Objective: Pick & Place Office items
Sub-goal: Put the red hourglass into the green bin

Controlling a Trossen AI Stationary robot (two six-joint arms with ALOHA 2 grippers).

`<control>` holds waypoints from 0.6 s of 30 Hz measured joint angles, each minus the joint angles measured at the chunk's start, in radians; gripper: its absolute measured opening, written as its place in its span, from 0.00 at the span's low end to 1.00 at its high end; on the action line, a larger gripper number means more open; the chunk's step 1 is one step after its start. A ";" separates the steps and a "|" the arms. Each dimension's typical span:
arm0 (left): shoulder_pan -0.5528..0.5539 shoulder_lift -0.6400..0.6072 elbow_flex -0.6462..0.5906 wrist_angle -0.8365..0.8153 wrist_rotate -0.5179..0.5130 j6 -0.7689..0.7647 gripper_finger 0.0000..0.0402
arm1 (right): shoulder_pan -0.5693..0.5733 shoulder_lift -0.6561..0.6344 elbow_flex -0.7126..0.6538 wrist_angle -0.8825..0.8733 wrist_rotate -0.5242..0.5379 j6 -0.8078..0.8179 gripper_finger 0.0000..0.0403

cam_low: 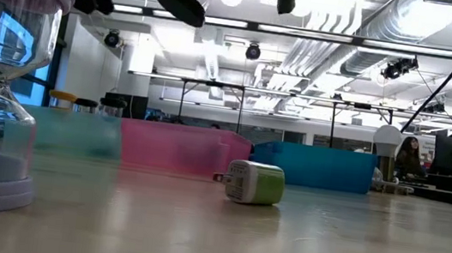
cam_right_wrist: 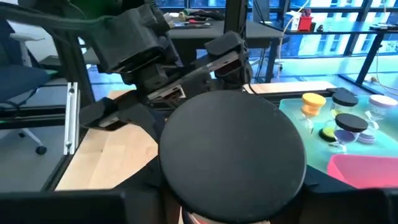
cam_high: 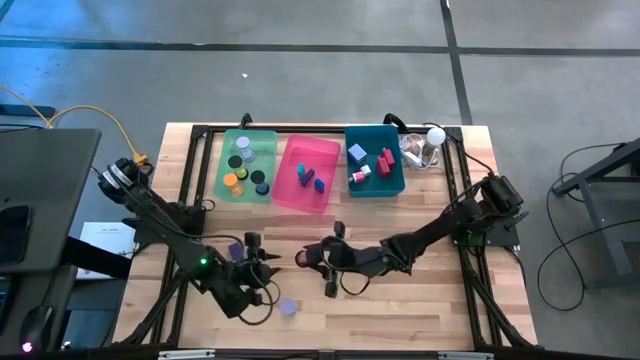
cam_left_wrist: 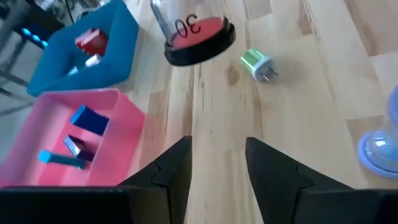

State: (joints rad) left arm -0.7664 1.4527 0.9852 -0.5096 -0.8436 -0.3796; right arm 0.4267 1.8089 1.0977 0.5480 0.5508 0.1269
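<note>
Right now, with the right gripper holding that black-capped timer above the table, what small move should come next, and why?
Probably hold it still for the left gripper to take. The right gripper holds a black-and-red sand timer off the wood, and the green bin already holds similar round timers. The left gripper waits open nearby, holding nothing.

We saw two dark, matte black jointed arms built of angular links. The left arm (cam_high: 165, 215) carried a small green light at about nine o'clock from the table's middle, and a yellow cable ran to its base at ten o'clock. The right arm (cam_high: 440, 230) had thin black cables looping along its base at three o'clock. The left gripper (cam_left_wrist: 217, 168) showed two flat black fingers (cam_left_wrist: 177, 171) with chamfered, squared tips.
</note>
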 joint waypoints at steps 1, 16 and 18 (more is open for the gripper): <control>0.004 0.008 0.000 0.015 -0.004 0.025 0.36 | 0.000 0.000 0.000 -0.004 -0.001 0.001 0.38; -0.019 0.044 0.000 0.230 -0.121 0.346 0.76 | 0.007 0.000 -0.001 -0.002 -0.003 0.011 0.38; -0.018 0.044 0.000 0.265 -0.223 0.310 0.81 | 0.013 0.000 -0.001 0.011 -0.004 0.011 0.39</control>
State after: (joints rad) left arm -0.7848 1.4971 0.9855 -0.2442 -1.0666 -0.0697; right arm 0.4401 1.8088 1.0969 0.5587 0.5471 0.1379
